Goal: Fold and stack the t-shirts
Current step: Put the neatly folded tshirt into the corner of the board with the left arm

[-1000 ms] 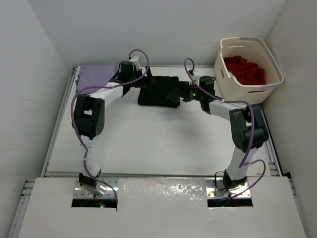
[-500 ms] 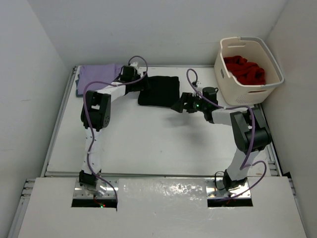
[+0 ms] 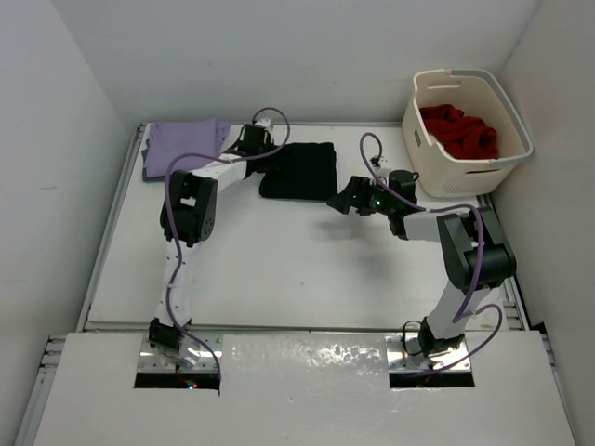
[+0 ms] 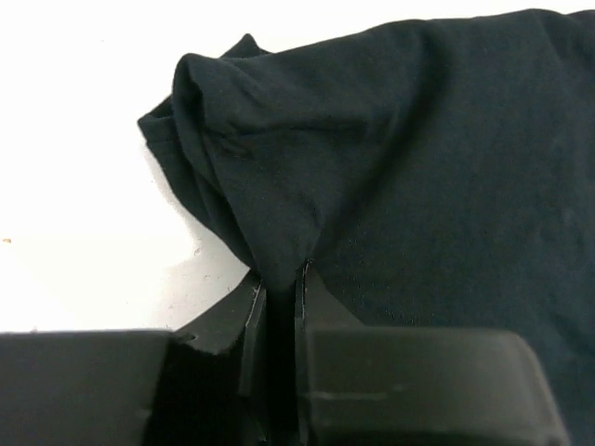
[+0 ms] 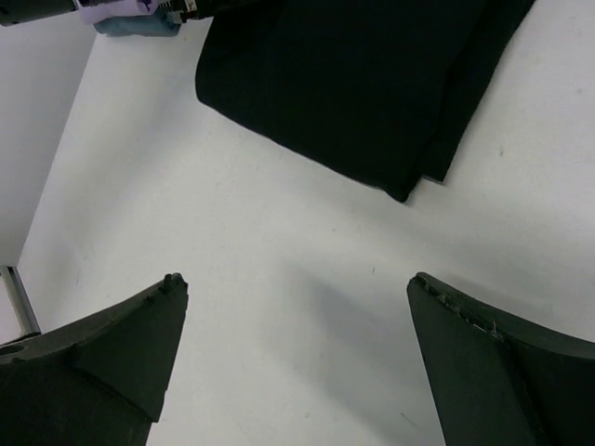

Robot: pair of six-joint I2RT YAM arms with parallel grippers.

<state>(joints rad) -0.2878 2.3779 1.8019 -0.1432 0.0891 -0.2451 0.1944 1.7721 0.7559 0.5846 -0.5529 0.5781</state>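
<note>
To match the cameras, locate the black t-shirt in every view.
Top external: black t-shirt, far centre.
Left wrist: fills the upper right, edge pinched by the left gripper.
Right wrist: top centre, beyond the open right gripper.
Shared landmark: the white table.

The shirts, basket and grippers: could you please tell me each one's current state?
black t-shirt, folded on the table, corner pinched up
lavender t-shirt, folded, atop the teal-blue t-shirt
red t-shirt, crumpled in the laundry basket
laundry basket, upright
left gripper, shut on black t-shirt
right gripper, open, empty
</note>
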